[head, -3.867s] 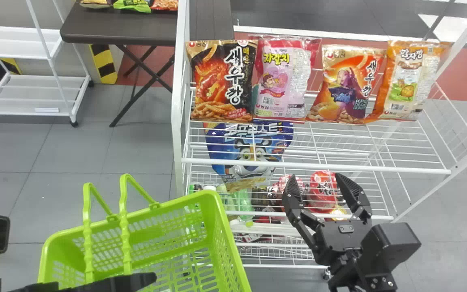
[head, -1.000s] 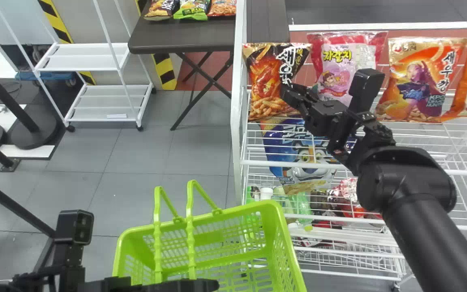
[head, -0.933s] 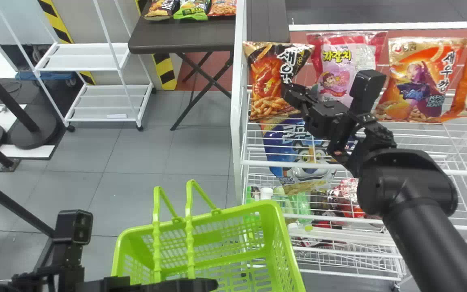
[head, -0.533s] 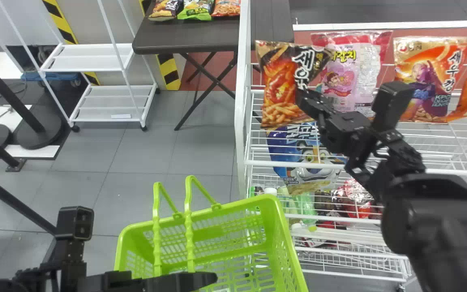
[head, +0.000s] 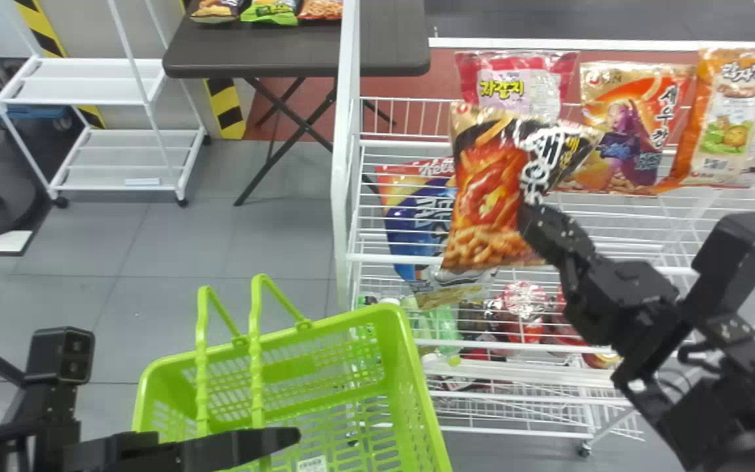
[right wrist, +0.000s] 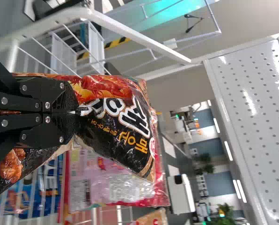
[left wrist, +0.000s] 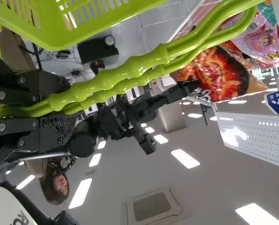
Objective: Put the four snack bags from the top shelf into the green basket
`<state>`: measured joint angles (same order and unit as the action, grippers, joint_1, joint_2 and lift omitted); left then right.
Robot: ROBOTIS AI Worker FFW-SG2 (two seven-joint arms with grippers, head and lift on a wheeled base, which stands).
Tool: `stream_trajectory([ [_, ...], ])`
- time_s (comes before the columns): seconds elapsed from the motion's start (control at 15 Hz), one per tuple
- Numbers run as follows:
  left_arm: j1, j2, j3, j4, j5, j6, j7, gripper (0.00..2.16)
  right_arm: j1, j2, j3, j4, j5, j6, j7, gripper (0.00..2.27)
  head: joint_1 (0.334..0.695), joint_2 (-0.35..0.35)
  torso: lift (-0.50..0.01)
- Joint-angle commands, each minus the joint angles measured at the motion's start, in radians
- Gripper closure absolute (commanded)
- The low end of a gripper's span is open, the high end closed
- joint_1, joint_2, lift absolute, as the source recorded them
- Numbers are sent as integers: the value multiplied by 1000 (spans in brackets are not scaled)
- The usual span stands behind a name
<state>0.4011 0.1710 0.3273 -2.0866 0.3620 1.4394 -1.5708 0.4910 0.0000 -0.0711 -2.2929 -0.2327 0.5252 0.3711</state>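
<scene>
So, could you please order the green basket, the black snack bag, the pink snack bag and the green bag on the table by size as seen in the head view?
1. Green basket
2. Black snack bag
3. Pink snack bag, partly covered
4. Green bag, cut off at the top edge

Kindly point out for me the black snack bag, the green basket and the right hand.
Black snack bag (head: pixel 490 196), head view: on its printed front.
Green basket (head: pixel 388 337), head view: on its wall, near a corner.
Right hand (right wrist: pixel 75 112), right wrist view: midway between its fingertips.

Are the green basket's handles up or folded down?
Up: both handles rise above the green basket and pass between the fingers of the left gripper.
</scene>
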Motion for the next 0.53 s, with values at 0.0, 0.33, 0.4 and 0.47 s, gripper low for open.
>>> stream_trajectory([
  [0.0,-1,-2,-1,8,0,-1,-10,2145,72,1,-3,-111,-28,210,19,2250,695,-31,0],
  [0.33,1,-7,-2,27,0,-17,-10,2145,119,1,33,-264,-102,505,121,2250,695,80,0],
  [0.4,1,-7,-4,23,0,-17,-10,2145,118,1,51,-275,-103,557,126,2250,695,99,0],
  [0.47,1,-7,-5,23,0,-17,-10,2145,112,1,88,-273,-99,591,126,2250,695,139,0],
])
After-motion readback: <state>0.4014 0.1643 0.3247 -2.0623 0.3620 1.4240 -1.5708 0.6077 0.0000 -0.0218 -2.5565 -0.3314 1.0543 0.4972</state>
